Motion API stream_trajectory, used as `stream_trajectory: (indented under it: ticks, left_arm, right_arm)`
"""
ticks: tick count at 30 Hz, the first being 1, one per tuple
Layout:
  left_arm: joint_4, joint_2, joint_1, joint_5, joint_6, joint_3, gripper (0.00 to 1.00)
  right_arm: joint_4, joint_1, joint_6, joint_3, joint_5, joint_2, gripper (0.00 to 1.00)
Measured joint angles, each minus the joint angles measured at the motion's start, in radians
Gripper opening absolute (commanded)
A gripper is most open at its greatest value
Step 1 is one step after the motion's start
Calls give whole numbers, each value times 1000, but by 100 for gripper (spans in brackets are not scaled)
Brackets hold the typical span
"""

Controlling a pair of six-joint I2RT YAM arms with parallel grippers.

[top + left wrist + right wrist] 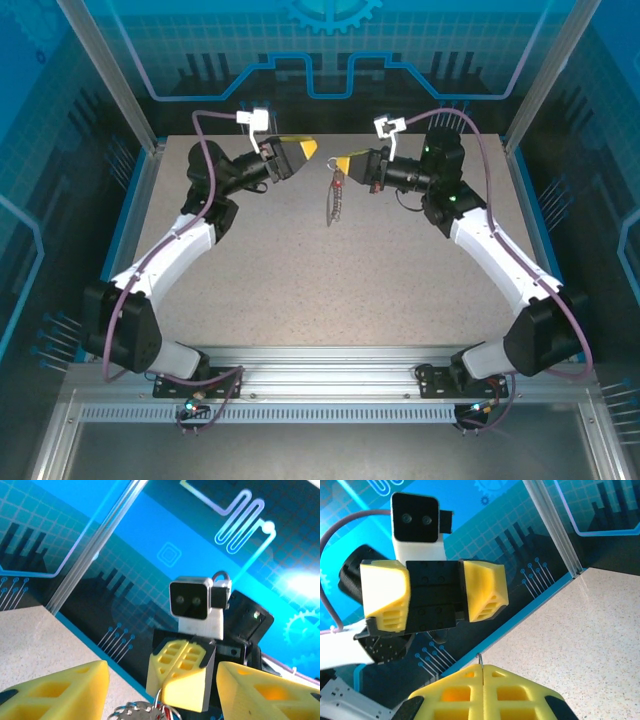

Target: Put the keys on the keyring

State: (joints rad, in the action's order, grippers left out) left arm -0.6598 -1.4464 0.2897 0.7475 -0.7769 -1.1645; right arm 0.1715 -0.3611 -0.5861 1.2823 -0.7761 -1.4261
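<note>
Now, R gripper [345, 163]: jaws shut, pinching the top end of the keyring [335, 205]. In R wrist view a thin wire loop pokes out of the closed seam betw its yellow fingers [502, 676]. L gripper [305, 150]: jaws open, nothing betw them. L wrist view has both fingers spread wide w/ the R tips framed in the gap.

Relation that matters: the two grippers sit tip to tip over the far-centre tabletop [300, 290], near but apart, L pointing at R. So the keyring lies straight ahead of the L jaws, roughly in line w/ their gap. It shows at the bottom edge of L wrist view, just under the R tips.

Long axis: from the top it runs away from the R jaws toward the near edge, crosswise to the line betw the grippers. Prob hanging down rather than lying flat, but top view alone can't settle it.

As for the key [340, 183], it's a small red spot by the ring's upper end, just beside the R tips. Can't tell if it's threaded on or only bunched w/ the metal bits.

Judgement: R is the holder, L the free arm. L would need to close in on the red head w/o knocking the ring out of R's pinch
</note>
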Motion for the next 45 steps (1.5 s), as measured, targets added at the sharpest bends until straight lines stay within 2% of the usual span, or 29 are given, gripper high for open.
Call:
stream_trajectory:
  ticks: [5, 13, 38, 45]
  left_arm:
    - [138, 0, 0, 61, 96, -45, 50]
    - [237, -38, 0, 131, 153, -86, 44]
    - [251, -108, 5, 220, 148, -92, 36]
    - [251, -126, 16, 222, 148, -92, 31]
  right_arm:
    - [-63, 13, 61, 38, -61, -31, 0]
    - [-133, 16, 114, 68, -114, -76, 0]
    - [-149, 16, 124, 72, -125, -85, 0]
    - [-149, 18, 124, 72, -125, -85, 0]
